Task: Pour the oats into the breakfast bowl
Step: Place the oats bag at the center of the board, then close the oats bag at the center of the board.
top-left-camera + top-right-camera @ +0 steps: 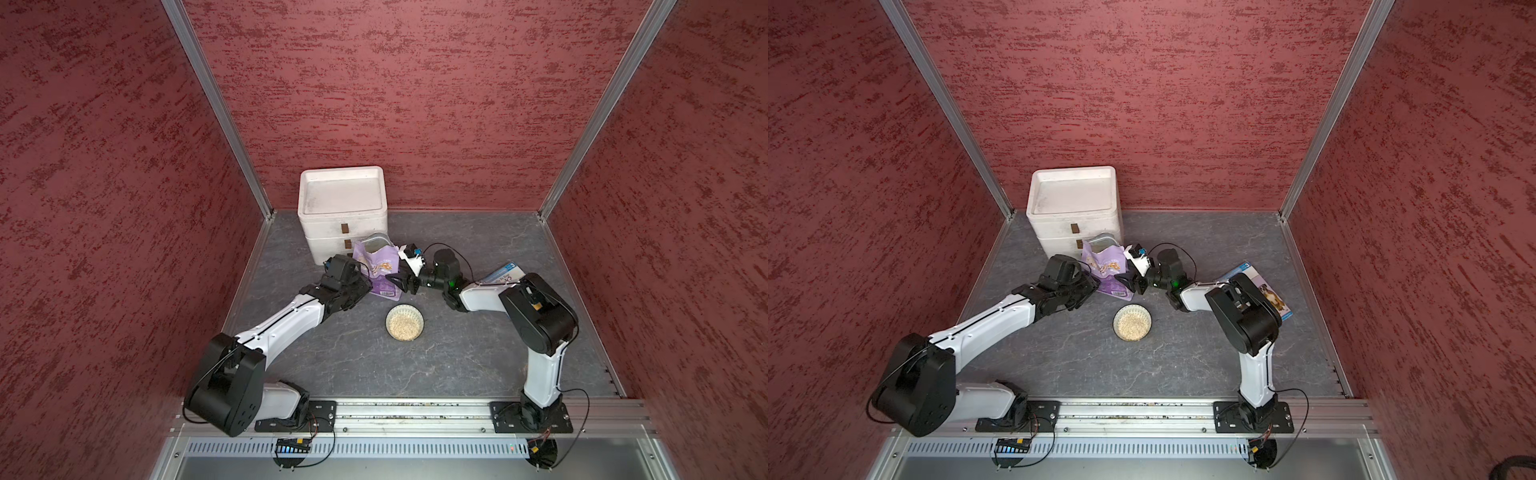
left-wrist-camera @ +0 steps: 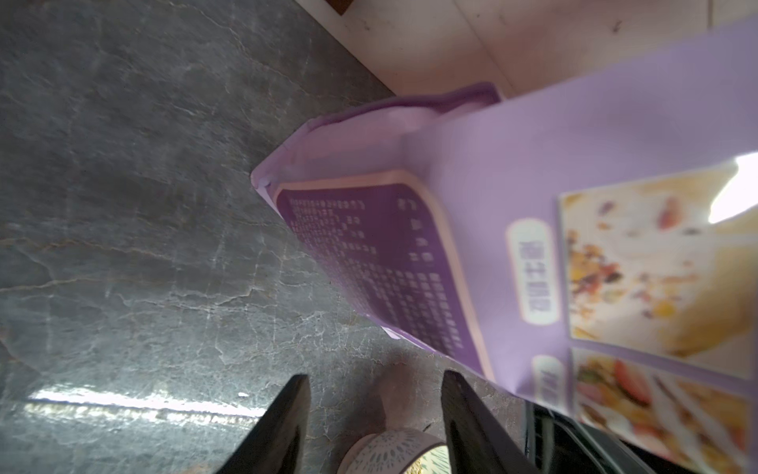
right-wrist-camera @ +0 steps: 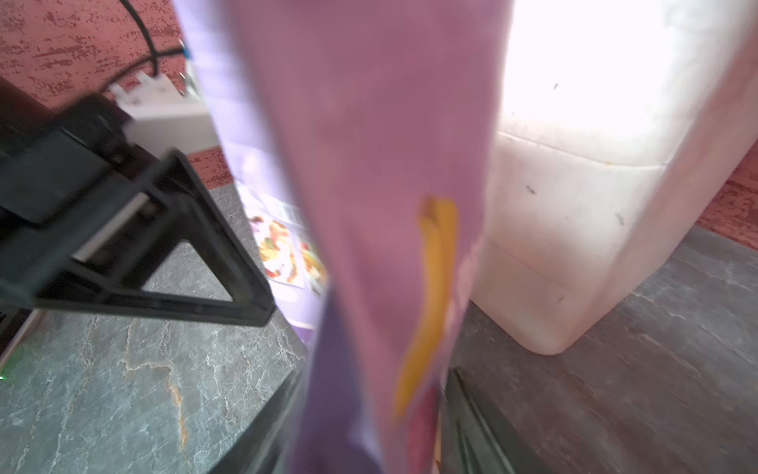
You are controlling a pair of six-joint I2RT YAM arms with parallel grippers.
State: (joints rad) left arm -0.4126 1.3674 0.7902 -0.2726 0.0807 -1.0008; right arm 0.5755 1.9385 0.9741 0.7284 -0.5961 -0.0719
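pouch upright between both grippers, bowl on the near side

the purple pouch [image 1: 376,266] stands upright on the table [image 1: 353,365], mouth open at the top and long axis vertical, just in front of the white drawer box [image 1: 345,232]. the breakfast bowl [image 1: 387,324] sits apart from it, toward the robot's base and a little to the robot's right. the oats [image 1: 405,326] lie in the bowl in both top views, so the pour looks done or nearly so.

left gripper [image 2: 375,374]: jaws apart, nothing held. the gap shows bare table and the bowl's lattice wall. the pouch's printed face lies just beside 1 finger, on the robot's right of it.

right gripper [image 1: 397,280]: about mid-height at the pouch's opposite side edge. in the right wrist view the pouch edge runs between its 2 fingers, but the view is blurred and i cannot tell whether they pinch it or stand clear of it.

key relation: the pouch is between the 2 grippers, with the right one straddling its edge and the left one beside it and free. both are about equally near, but only the right is around it.

if the next move is a retreat, the right should back straight off the edge, toward the blue book [image 1: 503,272] side, without dragging it. risk: the light pouch tips toward the bowl or onto the left fingers.
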